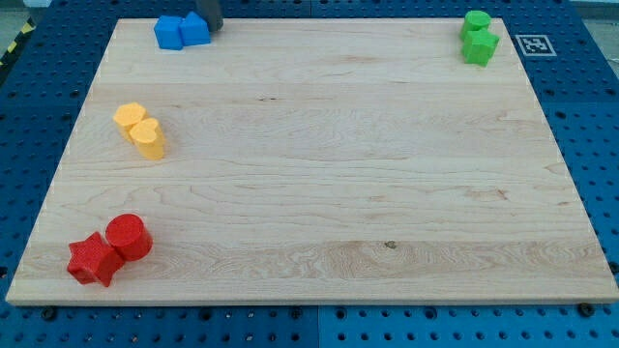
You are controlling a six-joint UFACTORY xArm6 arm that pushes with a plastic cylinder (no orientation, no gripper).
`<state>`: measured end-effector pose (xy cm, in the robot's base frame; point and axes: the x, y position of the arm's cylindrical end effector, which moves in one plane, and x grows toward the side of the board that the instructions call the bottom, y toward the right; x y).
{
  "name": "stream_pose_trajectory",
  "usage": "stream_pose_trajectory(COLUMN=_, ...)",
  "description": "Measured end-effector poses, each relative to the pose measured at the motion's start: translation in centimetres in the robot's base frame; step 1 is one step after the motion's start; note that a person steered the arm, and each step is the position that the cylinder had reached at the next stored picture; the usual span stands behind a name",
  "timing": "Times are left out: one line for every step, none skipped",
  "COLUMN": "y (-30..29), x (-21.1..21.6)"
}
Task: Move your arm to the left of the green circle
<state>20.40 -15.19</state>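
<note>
The green circle (475, 21) sits at the view's top right corner of the wooden board (319, 155), touching a second green block (482, 46) just below it. My rod enters at the view's top edge and only its dark lower end shows. My tip (212, 27) is at the top left, against the right side of two blue blocks (181, 31). It is far to the left of the green circle, most of the board's width away.
Two yellow blocks (140, 130), one heart-shaped, lie at the view's left. A red cylinder (129, 236) and a red star (94, 259) lie at the bottom left. A blue pegboard (590, 116) surrounds the board.
</note>
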Motion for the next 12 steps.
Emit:
stream_pose_trajectory(y=0.2, x=0.0)
stream_pose_trajectory(y=1.1, x=0.0)
stream_pose_trajectory(y=4.0, x=0.0)
stream_pose_trajectory(y=5.6, x=0.0)
stream_pose_trajectory(y=7.5, x=-0.5)
stream_pose_trajectory(y=9.2, x=-0.5)
stream_pose_trajectory(y=9.2, x=-0.5)
stream_pose_trajectory(y=9.5, x=-0.5)
stream_pose_trajectory(y=13.3, x=-0.5)
stream_pose_trajectory(y=14.4, x=-0.4)
stream_pose_trajectory(y=14.6, x=-0.4)
stream_pose_trajectory(y=15.0, x=-0.4)
